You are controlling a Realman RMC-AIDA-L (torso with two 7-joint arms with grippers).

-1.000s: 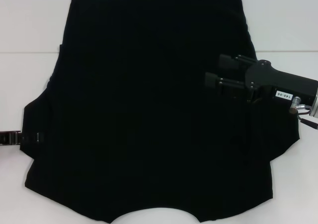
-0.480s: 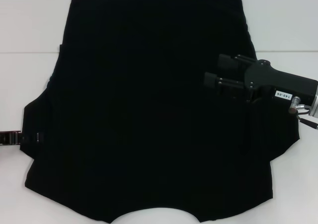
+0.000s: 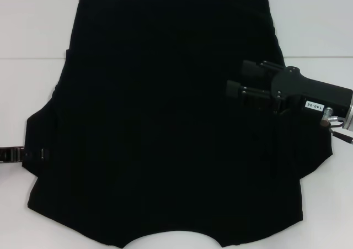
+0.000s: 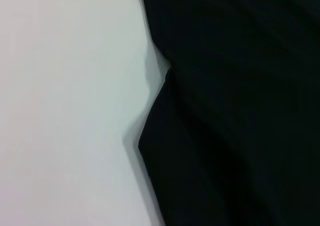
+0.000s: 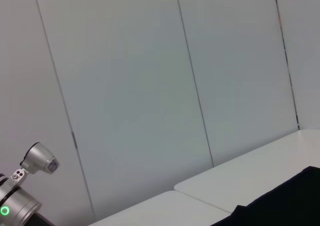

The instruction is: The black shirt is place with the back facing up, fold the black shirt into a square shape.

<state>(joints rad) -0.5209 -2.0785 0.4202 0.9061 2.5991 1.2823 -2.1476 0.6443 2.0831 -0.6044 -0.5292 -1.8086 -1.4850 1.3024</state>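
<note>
While one shirt (image 3: pixel 165 122) covers the table (image 3: pixel 33 33), right gripper (image 3: pixel 238 79) hovers apparently open; left gripper (image 3: pixel 25 153), state unclear, meets its sleeve.

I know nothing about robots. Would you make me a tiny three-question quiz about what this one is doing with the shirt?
1. True or false: the black shirt is already folded into a square.
2. Which gripper is over the shirt's right side? A) left gripper B) right gripper
3. Fill in: the left gripper sits at the shirt's left ____.

Key:
1. False: it lies spread flat on the white table, sleeves out.
2. B: the right gripper is there, fingers apart and holding no cloth.
3. Sleeve, at its edge; its grip cannot be judged.
</note>
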